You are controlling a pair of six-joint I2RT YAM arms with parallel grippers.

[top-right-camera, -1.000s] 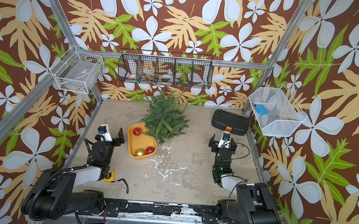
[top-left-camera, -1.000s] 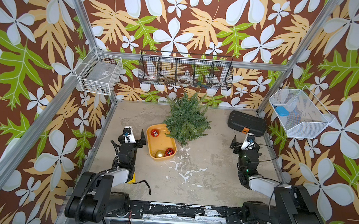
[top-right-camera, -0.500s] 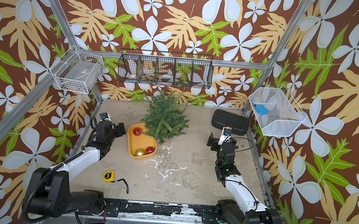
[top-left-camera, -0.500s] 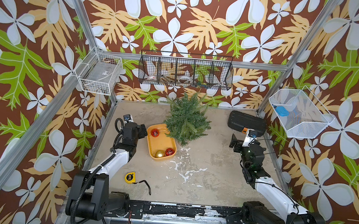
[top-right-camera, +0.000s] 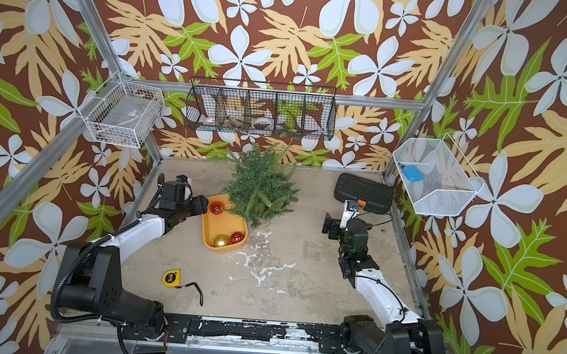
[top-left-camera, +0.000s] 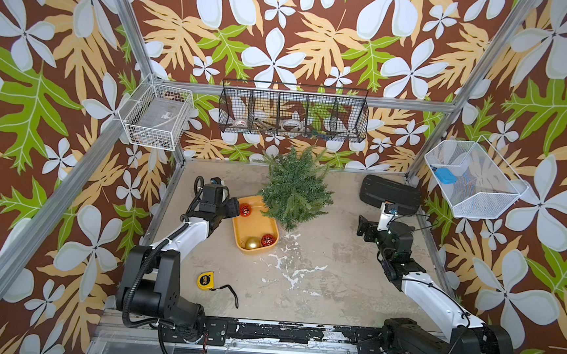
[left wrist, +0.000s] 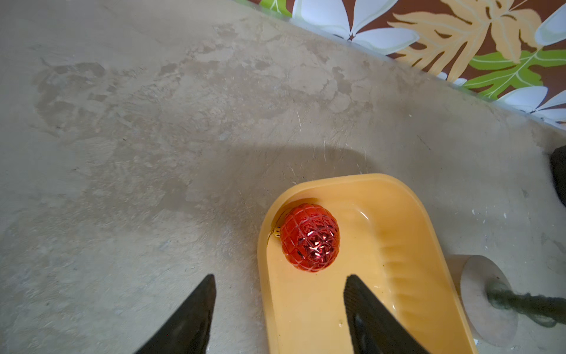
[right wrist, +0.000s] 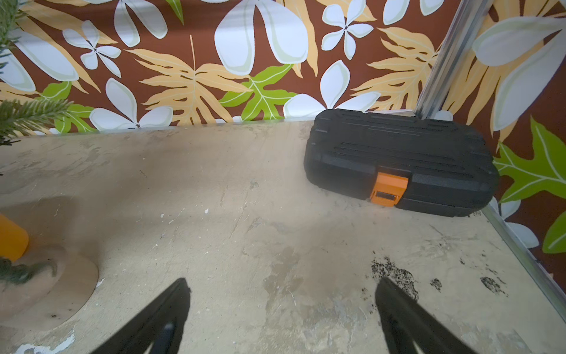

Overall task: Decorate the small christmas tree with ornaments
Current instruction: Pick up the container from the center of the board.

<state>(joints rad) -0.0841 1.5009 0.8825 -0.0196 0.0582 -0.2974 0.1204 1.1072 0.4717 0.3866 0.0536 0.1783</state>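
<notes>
Progress is nil: the small christmas tree (top-left-camera: 293, 188) stands bare on the tabletop (top-left-camera: 319, 276), and all three ornaments (top-left-camera: 252, 243) lie in the yellow tray (top-left-camera: 255, 222) beside it. The left fingers (left wrist: 196, 309), apart and empty, hover just short of one red ornament (left wrist: 310, 237). The right fingers (right wrist: 165, 309) are apart and hold nothing. Every hanging is yet to be done.

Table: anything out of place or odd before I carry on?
A yellow tape measure lies loose on the table near the left arm's base, unrelated to decorating. White chipped patches mark the surface beside the yellow tray.
</notes>
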